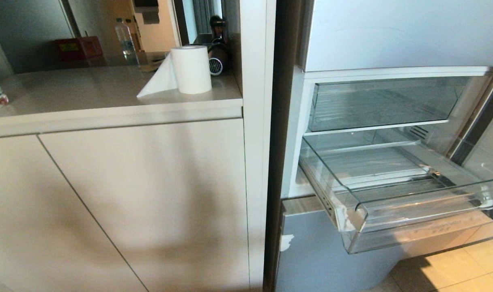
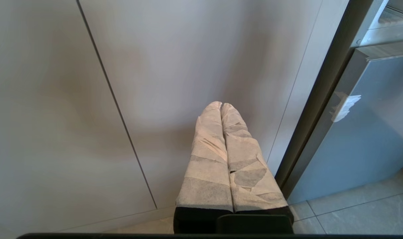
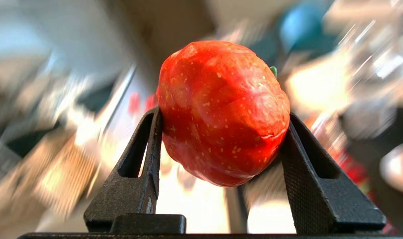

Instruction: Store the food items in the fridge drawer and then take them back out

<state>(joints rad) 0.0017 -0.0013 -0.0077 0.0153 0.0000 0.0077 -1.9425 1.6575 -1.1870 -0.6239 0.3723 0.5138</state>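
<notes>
Right pincer (image 3: pixel 223 116) grips a red, yellow-speckled fruit (image 3: pixel 221 109) between its two black fingers (image 3: pixel 145 166), one pressed against each flank of the fruit, the jaws standing about halfway apart around it. A small green stub shows at the fruit's far edge. Everything behind the fruit in the right wrist view is smeared, so where this pincer hangs in the room cannot be told; it does not appear in the head view.

Left pincer (image 2: pixel 221 106) is closed, its two tape-wrapped fingers (image 2: pixel 208 159) lying flat against each other with nothing between them. It points at the pale cabinet door (image 2: pixel 155 66) low down, near the tiled floor (image 2: pixel 354 215), with the pale blue lower fridge panel (image 2: pixel 370 139) off to one side.

From the head view, the cabinet front (image 1: pixel 149 194) fills the near left, topped by a pale worktop (image 1: pixel 88 89). A white paper roll (image 1: pixel 189 69) stands upright on it near the fridge side, one sheet trailing off. Farther back on the worktop are a clear water bottle (image 1: pixel 124 36) and a red box (image 1: pixel 78 48).

On the right, the fridge drawer (image 1: pixel 392 190) is pulled out, clear plastic with a flared front wall, and no food lies in it. Above and behind it sits a shallower clear tray (image 1: pixel 384 101) inside the fridge.
</notes>
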